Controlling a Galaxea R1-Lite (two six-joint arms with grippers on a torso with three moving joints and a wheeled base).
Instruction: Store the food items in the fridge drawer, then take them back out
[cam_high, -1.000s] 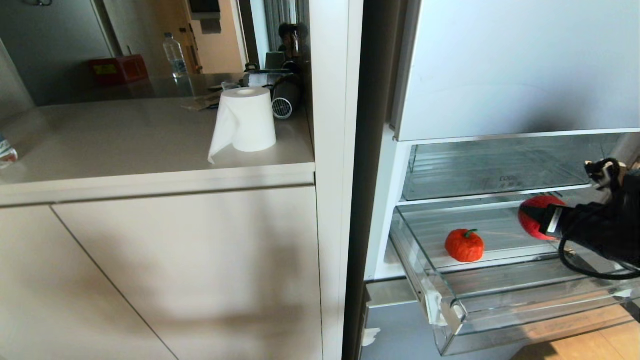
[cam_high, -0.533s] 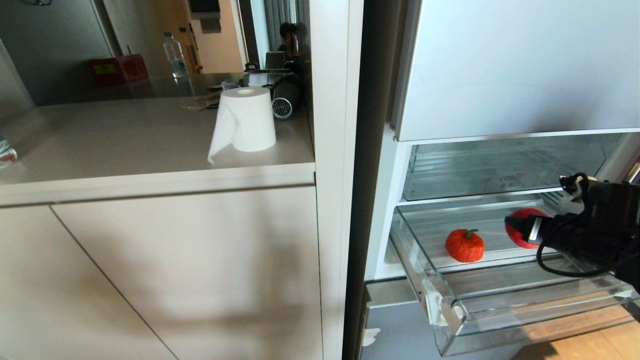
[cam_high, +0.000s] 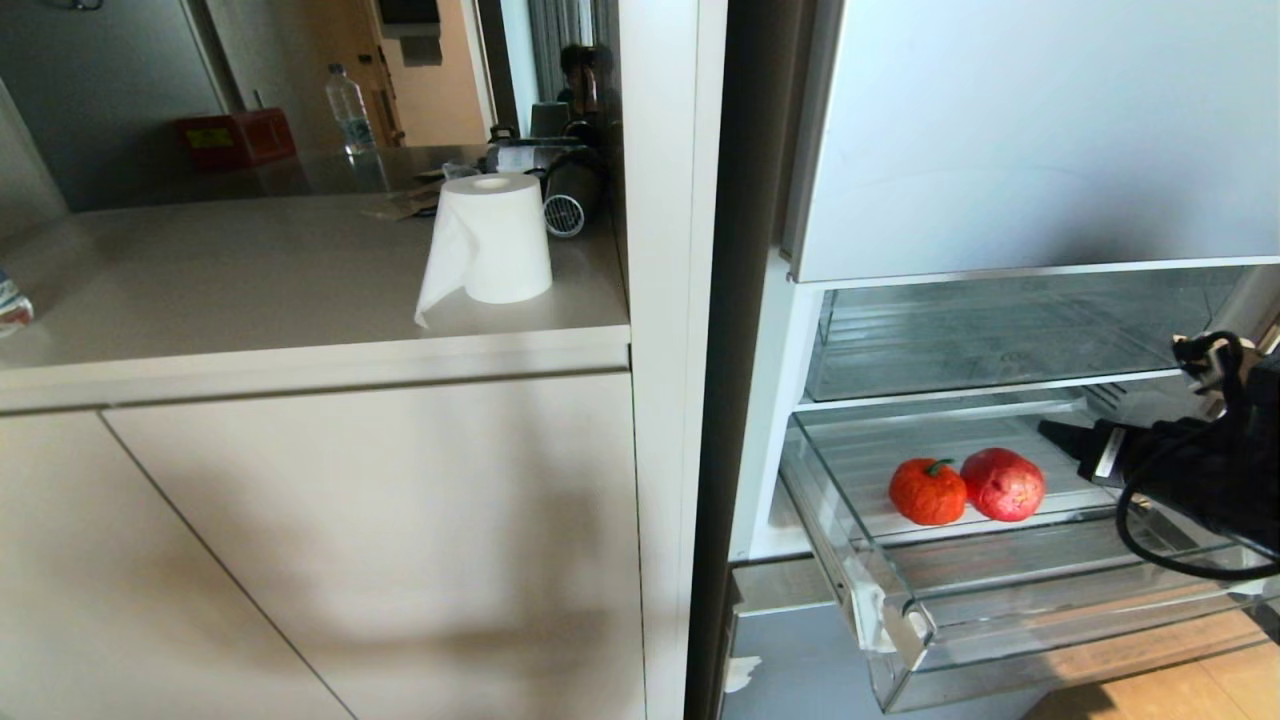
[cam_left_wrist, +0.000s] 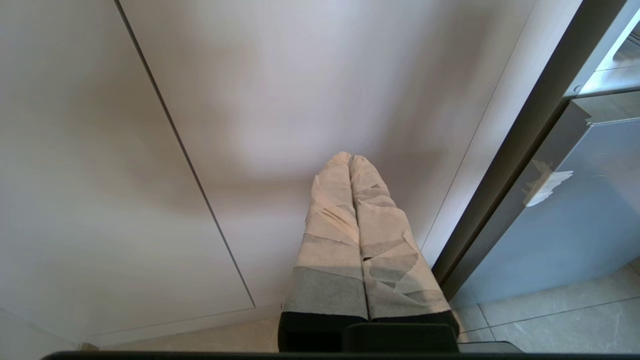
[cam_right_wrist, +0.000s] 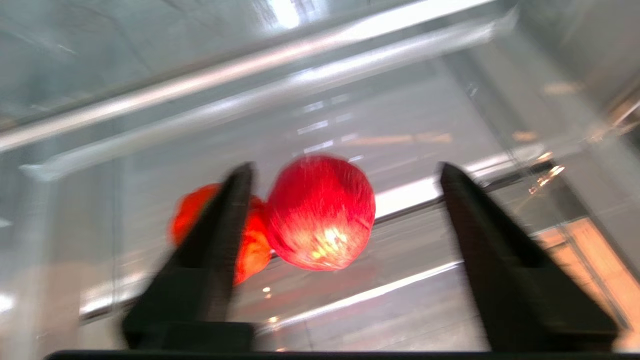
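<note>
To my left a pale surface (cam_high: 250, 270) runs back into the room, carrying a roll of white paper (cam_high: 492, 240) near its front edge, a small dark appliance with a round grille (cam_high: 568, 205) behind it, and farther back a clear water bottle (cam_high: 348, 110) and a red box (cam_high: 238, 138). Plain cabinet doors (cam_high: 330, 540) close off the space below it. To my right the fridge stands open, and the fridge drawer (cam_high: 900, 640) with torn white tape at its front corner is pulled out over a tan floor (cam_high: 1180, 690). Both food items lie on the drawer's ribbed clear bottom, touching each other: the fuzzy orange one with the green stem (cam_high: 929, 491) and the smoother red one (cam_high: 1003, 484) just beside it. My right hand (cam_right_wrist: 345, 180) hangs over the drawer a little apart from the red one, fingers spread wide and holding nothing. My left hand (cam_left_wrist: 350, 159) is down by the cabinet doors, its taped fingers pressed together and empty.
</note>
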